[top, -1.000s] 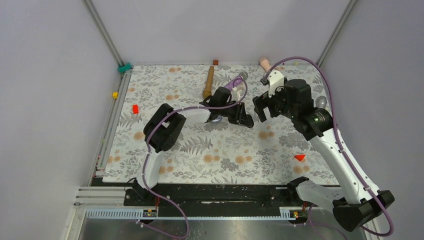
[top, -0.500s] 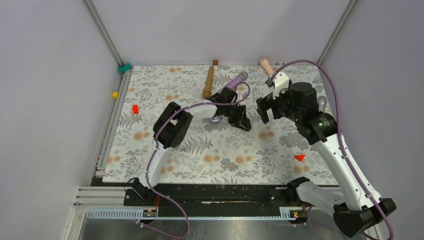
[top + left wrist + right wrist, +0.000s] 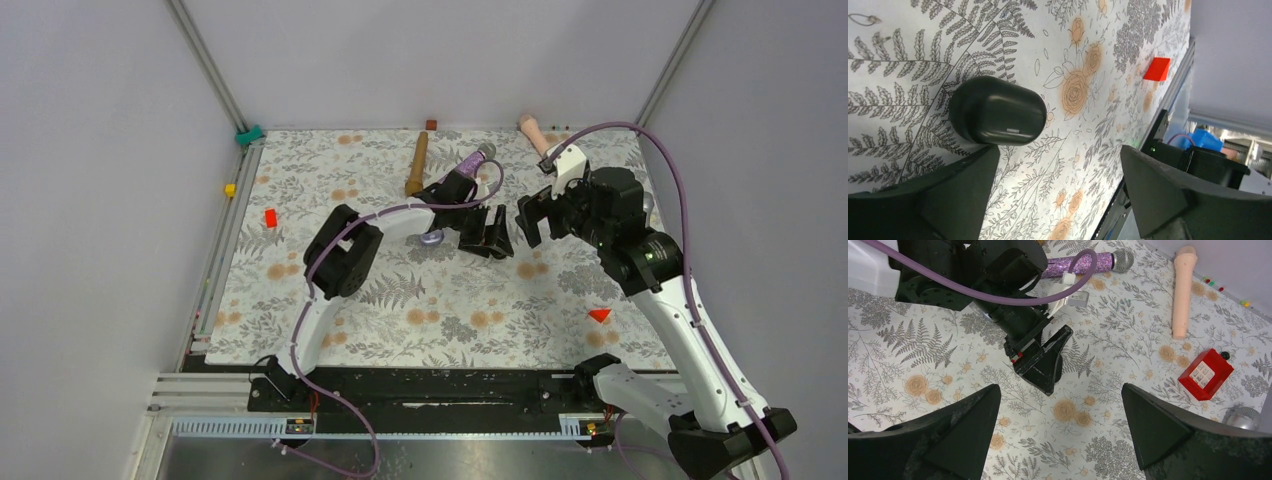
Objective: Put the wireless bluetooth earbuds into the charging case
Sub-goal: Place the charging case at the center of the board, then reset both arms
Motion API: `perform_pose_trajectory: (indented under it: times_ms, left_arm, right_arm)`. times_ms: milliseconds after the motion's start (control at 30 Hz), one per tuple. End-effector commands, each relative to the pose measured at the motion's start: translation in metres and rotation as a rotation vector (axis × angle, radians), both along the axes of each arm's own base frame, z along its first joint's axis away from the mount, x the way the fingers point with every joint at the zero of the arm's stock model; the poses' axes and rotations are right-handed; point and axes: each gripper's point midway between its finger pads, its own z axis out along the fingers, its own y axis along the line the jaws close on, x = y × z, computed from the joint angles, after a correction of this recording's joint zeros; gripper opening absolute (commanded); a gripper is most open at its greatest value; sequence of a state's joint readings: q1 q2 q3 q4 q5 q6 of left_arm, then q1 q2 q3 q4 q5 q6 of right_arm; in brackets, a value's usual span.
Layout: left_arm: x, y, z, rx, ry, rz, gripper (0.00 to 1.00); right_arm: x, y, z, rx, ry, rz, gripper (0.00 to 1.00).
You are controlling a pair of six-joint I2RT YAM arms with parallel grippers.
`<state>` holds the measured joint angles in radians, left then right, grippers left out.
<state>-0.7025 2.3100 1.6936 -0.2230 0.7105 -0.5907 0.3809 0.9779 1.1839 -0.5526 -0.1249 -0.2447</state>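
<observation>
Left wrist cam only: black charging case point(image 3: 998, 117) lying on table point(image 3: 923, 60), right by one finger of left pincer point(image 3: 1058, 160), contact unclear. Jaws apart, nothing gripped. Top cam: case hidden under that pincer. Left arm elbow bent, wrist dipped low mid-table. Right pincer point(image 3: 1060, 400) wide open, hovering, facing it. Earbuds too small to make out anywhere.

purple glitter microphone point(image 3: 1083, 262) on floral mat point(image 3: 1098, 340) | peach microphone point(image 3: 1182, 287) at far edge | red box point(image 3: 1205, 373), perhaps a toy
</observation>
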Motion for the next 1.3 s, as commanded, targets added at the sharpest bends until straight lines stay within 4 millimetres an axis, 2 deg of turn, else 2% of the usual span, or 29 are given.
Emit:
perform_pose_trajectory:
  times_ms: [0,133,300,400,533,667,700,800,933,967,1000,1100,1167,1267]
  left_arm:
    - [0.000,0.016,-0.001,0.082,-0.049,0.021,0.99]
    - [0.004,0.033,0.018,0.089,-0.102,0.029,0.99]
    - [0.007,0.058,0.080,0.039,-0.317,-0.004,0.99]
    - [0.012,0.086,0.126,0.042,-0.507,0.007,0.99]
    - [0.024,0.147,0.195,0.077,-0.767,0.101,0.99]
    - [0.039,0.234,0.252,0.121,-0.881,0.316,0.99]
    - [0.036,0.257,0.270,0.121,-0.918,0.364,0.99]
    - [0.024,0.314,0.300,0.124,-0.980,0.476,0.99]
    - [-0.003,0.382,0.325,0.240,-1.094,0.696,0.99]
    - [-0.012,0.401,0.320,0.315,-1.128,0.757,0.99]
    - [-0.023,0.409,0.318,0.350,-1.168,0.776,0.99]
    - [-0.059,0.412,0.308,0.382,-1.276,0.753,0.99]
    - [-0.084,0.410,0.309,0.366,-1.312,0.749,0.99]
    - [-0.104,0.414,0.311,0.399,-1.320,0.737,0.99]
  right_arm:
    - [0.001,0.001,0.018,0.041,-0.058,0.000,0.99]
    - [0.000,-0.003,0.024,0.041,-0.078,-0.013,0.99]
    - [-0.002,-0.011,0.039,0.039,-0.126,-0.042,0.99]
    - [-0.007,-0.018,0.050,0.045,-0.163,-0.071,0.99]
    - [-0.022,-0.033,0.064,0.063,-0.231,-0.118,1.00]
    - [-0.043,-0.049,0.075,0.108,-0.327,-0.170,0.99]
    - [-0.049,-0.052,0.077,0.116,-0.340,-0.177,0.99]
    - [-0.065,-0.067,0.084,0.137,-0.372,-0.229,1.00]
    - [-0.091,-0.082,0.091,0.153,-0.413,-0.256,1.00]
    - [-0.099,-0.084,0.092,0.164,-0.423,-0.256,1.00]
    - [-0.106,-0.087,0.092,0.172,-0.427,-0.255,0.99]
    - [-0.125,-0.090,0.087,0.180,-0.430,-0.237,0.99]
    - [-0.132,-0.093,0.082,0.175,-0.430,-0.236,1.00]
    - [-0.138,-0.099,0.081,0.162,-0.445,-0.247,0.99]
